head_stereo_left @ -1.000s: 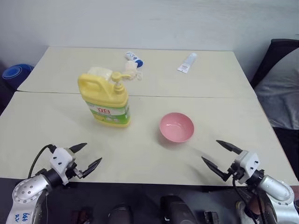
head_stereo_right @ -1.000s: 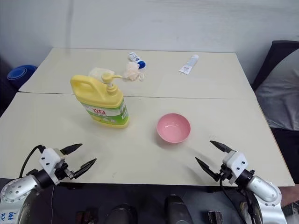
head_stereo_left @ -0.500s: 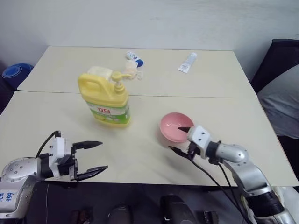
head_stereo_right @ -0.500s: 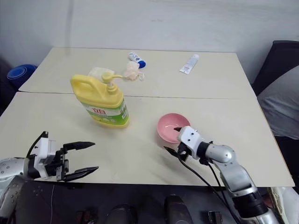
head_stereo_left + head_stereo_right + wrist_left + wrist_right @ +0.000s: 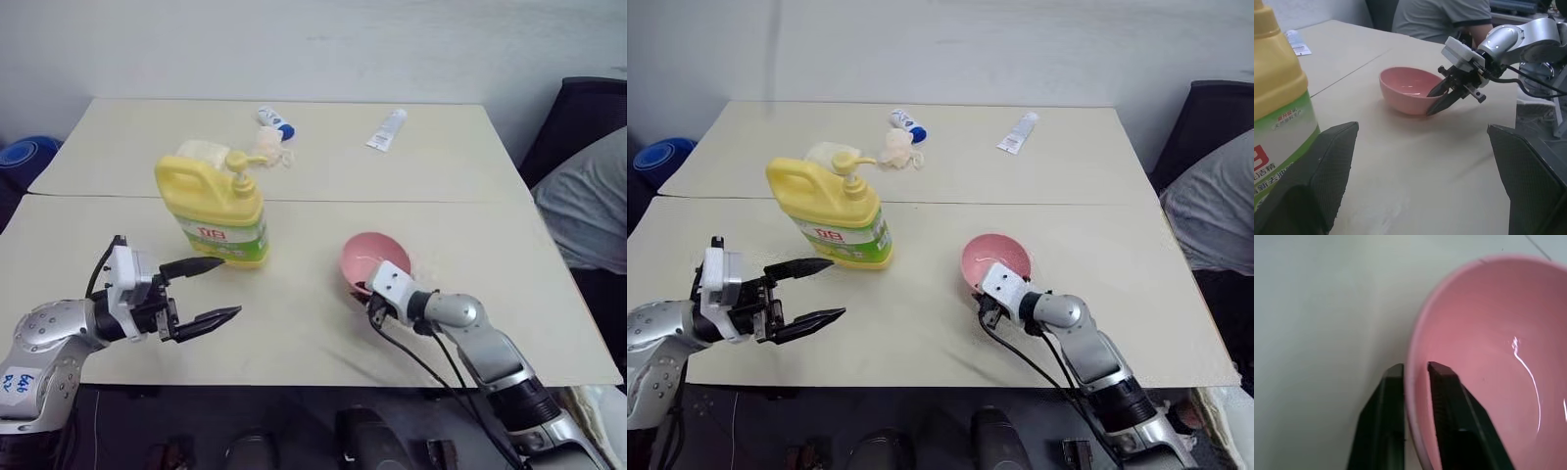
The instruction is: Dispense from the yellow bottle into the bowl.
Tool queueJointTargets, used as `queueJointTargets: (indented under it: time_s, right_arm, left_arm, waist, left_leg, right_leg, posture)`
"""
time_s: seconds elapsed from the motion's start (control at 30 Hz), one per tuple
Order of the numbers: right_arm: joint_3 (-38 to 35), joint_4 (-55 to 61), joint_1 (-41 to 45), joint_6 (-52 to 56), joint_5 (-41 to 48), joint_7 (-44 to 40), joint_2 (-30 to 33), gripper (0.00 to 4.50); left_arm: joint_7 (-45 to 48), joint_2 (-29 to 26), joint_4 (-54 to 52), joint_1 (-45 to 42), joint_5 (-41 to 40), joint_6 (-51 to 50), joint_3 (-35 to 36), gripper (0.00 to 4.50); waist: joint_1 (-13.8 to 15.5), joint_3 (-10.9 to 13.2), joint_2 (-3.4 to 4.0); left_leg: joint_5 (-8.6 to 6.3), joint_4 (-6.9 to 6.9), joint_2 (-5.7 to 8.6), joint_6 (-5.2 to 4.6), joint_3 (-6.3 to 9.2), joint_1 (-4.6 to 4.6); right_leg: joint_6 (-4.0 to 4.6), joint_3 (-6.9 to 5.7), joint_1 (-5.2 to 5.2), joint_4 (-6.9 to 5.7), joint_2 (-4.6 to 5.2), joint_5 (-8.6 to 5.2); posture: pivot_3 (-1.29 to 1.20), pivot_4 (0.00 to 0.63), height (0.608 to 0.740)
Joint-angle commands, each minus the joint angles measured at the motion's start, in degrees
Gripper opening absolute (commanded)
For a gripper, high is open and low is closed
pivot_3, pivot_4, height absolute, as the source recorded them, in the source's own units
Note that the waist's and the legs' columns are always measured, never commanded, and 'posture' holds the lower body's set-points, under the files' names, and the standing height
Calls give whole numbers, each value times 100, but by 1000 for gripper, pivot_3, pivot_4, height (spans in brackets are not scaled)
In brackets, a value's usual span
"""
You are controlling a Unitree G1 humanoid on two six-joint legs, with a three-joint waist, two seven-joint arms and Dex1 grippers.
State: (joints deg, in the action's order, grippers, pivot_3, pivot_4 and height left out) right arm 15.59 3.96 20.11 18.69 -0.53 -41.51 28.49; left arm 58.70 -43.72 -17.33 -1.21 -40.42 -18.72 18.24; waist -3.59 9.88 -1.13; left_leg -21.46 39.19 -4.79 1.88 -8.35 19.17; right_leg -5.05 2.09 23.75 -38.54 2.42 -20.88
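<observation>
Yellow bottle point(image 5: 214, 208): in the left eye view it stood upright on the table point(image 5: 294, 323), left of centre, pump nozzle turned to the right, with the bowl point(image 5: 376, 261) well apart on its right. Left gripper point(image 5: 210, 291): hovered just in front of the bottle, jaws spread wide, nothing between them. Right gripper point(image 5: 371, 300): at the bowl's near rim. A white tube point(image 5: 386, 130) and a small heap of cloth point(image 5: 268, 149) lay at the far side. Left wrist view: the bottle's label close by on one side, the pink bowl beyond, tipped slightly, the other arm's black jaws closed on its rim. Right wrist view: jaws pressed together on the bowl's wall, one finger point(image 5: 1382, 421) outside, one inside. Risks, as judged: the thin-rim pinch could slip or tip the light bowl further when it is dragged; the pump's spout pointed toward the bowl's side but ended well short of it, so a press now would dispense onto the table.
</observation>
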Motion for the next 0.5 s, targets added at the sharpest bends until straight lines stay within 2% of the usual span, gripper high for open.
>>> queueJointTargets:
  time_s: [0.03,0.2,0.33,0.5]
  right_arm:
    - [-118,264,222,2,193,-276,66,12]
    - [-120,671,945,198,396,-964,365,12]
    - [153,731,1963,475,348,-1686,668,0]
    - [474,162,3187,656,230,-2257,602,0]
  left_arm:
    - [-159,-87,-287,-248,-547,-362,354,4500]
    - [-537,-420,-282,-1078,-1567,-1243,811,4500]
    - [-971,-596,219,-2159,-1871,-1556,938,3613]
    - [-916,-1050,1076,-3173,-1018,-1673,219,1991]
  waist:
    - [3,0,0]
    - [5,3,-1]
    - [-1,3,0]
    - [-116,3,0]
  left_leg:
    - [0,0,0,0,1,1]
    - [0,3,-1,0,15,4]
    - [0,3,1,0,21,3]
    - [0,-1,2,0,18,2]
  right_leg:
    - [0,0,0,0,0,0]
    - [-1,0,7,-8,4,0]
    - [-1,-8,12,-11,2,1]
    - [-1,-19,15,-12,-3,0]
  posture:
    - [0,150,740]
    - [0,150,740]
    - [0,150,740]
    - [0,150,740]
